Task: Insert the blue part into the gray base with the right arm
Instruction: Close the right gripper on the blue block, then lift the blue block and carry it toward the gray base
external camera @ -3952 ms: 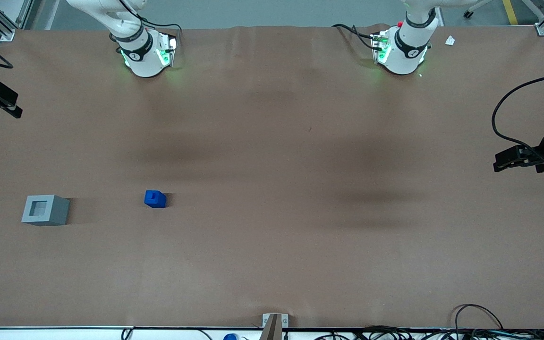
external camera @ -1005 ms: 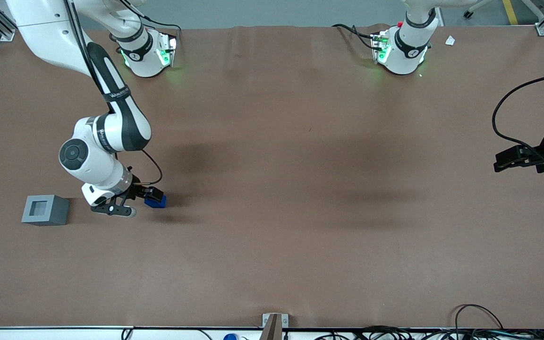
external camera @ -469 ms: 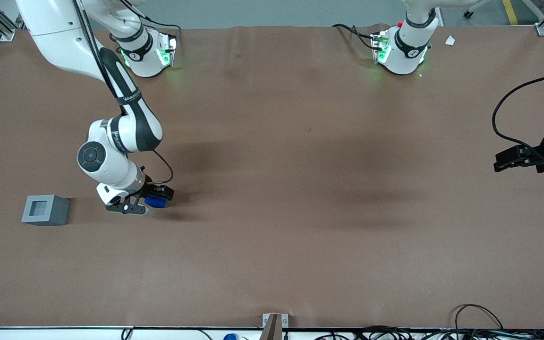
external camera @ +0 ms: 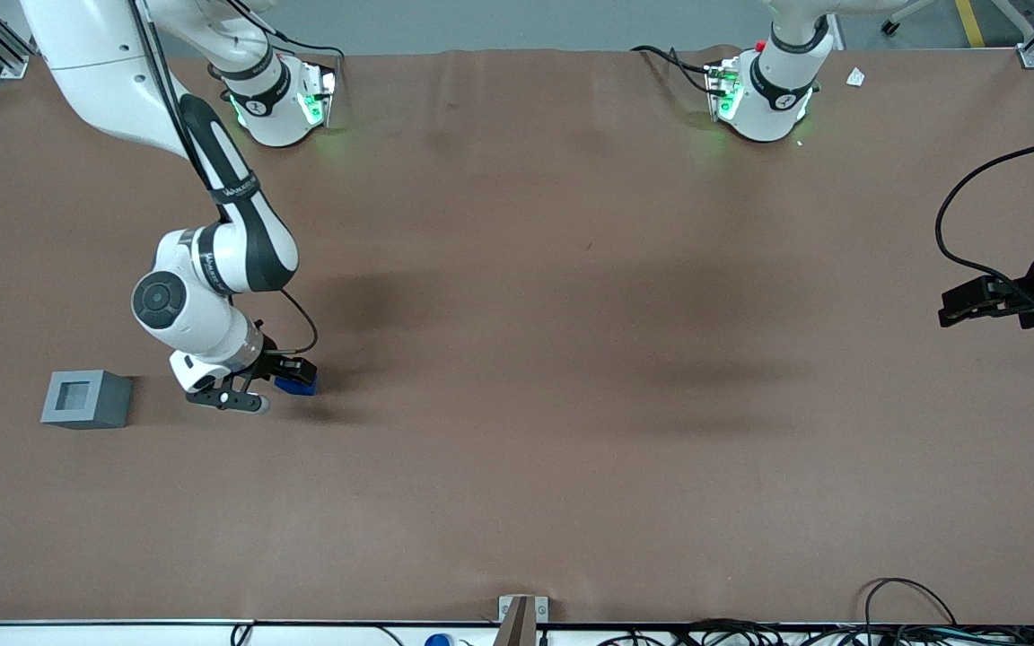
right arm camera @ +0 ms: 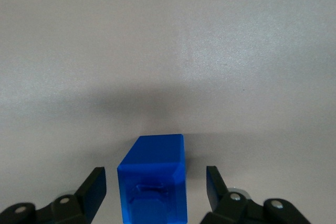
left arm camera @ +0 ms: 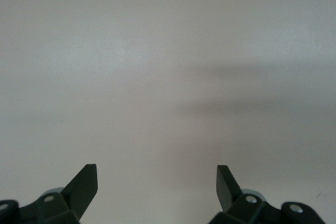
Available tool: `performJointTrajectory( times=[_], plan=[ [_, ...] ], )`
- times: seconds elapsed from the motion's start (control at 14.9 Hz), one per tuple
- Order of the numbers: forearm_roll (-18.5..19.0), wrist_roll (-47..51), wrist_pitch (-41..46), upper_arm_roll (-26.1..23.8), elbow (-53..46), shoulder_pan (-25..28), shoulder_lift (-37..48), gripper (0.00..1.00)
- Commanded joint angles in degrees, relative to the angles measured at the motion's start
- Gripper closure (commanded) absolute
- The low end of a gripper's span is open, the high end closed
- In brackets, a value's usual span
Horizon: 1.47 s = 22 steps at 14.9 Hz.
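Since half a second ago the white jointed right arm (external camera: pixel 212 260) has barely moved, its wrist now lower left of centre in the front view. Its black two-finger gripper (external camera: pixel 288 375) has stayed low over the small bright-blue plastic block with a raised stub (external camera: pixel 299 386). The wrist view shows the jaws spread wide, the blue block (right arm camera: pixel 154 179) standing between the two fingers (right arm camera: pixel 93 190) with a gap at each side, untouched. The block rests on the brown table covering (external camera: pixel 571 359). The light-gray plastic cube with a square recess in its top (external camera: pixel 84 398) has not moved, sitting at the frame's left edge, well apart from the block. There is one blue block and one gray cube.
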State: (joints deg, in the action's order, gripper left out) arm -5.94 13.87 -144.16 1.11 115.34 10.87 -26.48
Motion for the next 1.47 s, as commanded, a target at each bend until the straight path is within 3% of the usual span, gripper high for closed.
performJointTrajectory(
  times=[0.0, 0.27, 0.67, 0.8, 0.94, 1.21, 1.41],
  plan=[
    [1.0, 1.2, -0.5, -0.8, 0.0, -0.7, -0.1, 0.27],
    [0.9, 1.3, -0.5, -0.8, 0.0, -0.6, -0.1, 0.38],
    [0.9, 1.2, -0.5, -0.8, 0.0, -0.6, -0.1, 0.86],
    [0.9, 1.2, 0.3, -0.8, -0.6, -0.7, -0.1, 0.97],
    [0.8, 1.2, 2.9, -0.8, -2.8, -1.3, 0.0, 0.99],
    [1.5, 0.4, 20.7, -0.7, -14.2, -5.2, 0.5, 0.99],
    [9.2, -0.2, 25.2, -0.8, -16.0, -7.3, 4.1, 0.99]
  ],
)
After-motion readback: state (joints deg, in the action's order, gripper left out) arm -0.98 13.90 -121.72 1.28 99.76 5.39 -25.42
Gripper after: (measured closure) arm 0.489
